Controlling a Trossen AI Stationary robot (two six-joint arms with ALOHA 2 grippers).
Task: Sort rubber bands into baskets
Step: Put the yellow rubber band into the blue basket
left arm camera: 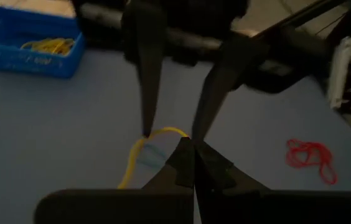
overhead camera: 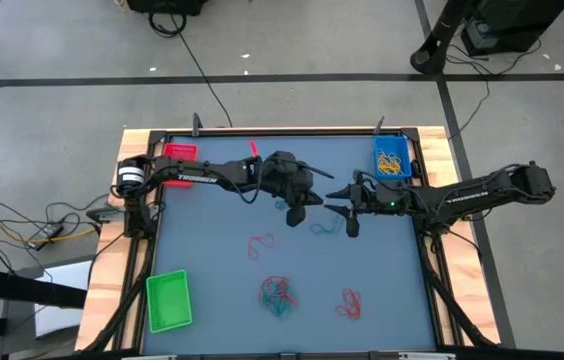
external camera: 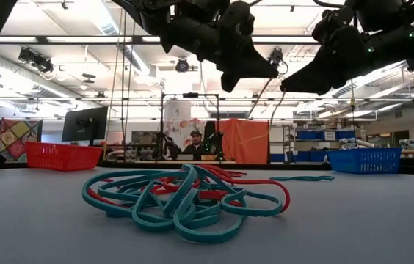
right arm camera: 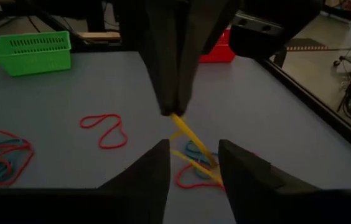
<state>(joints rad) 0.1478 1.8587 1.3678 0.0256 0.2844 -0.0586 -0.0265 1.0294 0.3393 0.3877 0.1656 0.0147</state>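
Note:
My left gripper (left arm camera: 187, 142) is shut on a yellow rubber band (right arm camera: 185, 134) above the middle of the table (overhead camera: 212, 230). My right gripper (right arm camera: 192, 144) faces it from the table's right and is open. One of its fingers stands on each side of the hanging band. Under both grippers a teal band (overhead camera: 322, 228) lies flat on the table. The blue basket (overhead camera: 392, 158) at the far right corner holds yellow bands. The red basket (overhead camera: 180, 152) stands at the far left and the green basket (overhead camera: 169, 300) at the near left. My left gripper pinches the yellow band's top end (right arm camera: 175, 117) between the free ends of its two shut fingers, which slant down from the table's left. The band arches from the pinch past my right gripper's fingertips and curves down. Its lower end is hidden behind my right gripper's finger. My right gripper: I cannot tell whether a fingertip (left arm camera: 145, 127) touches the band.
Loose bands lie on the near half of the table: a red loop (overhead camera: 260, 245), a teal and red tangle (overhead camera: 279, 295) and a red bunch (overhead camera: 349, 303). The two arms meet tip to tip over the table's middle. A person sits in the room behind the far edge.

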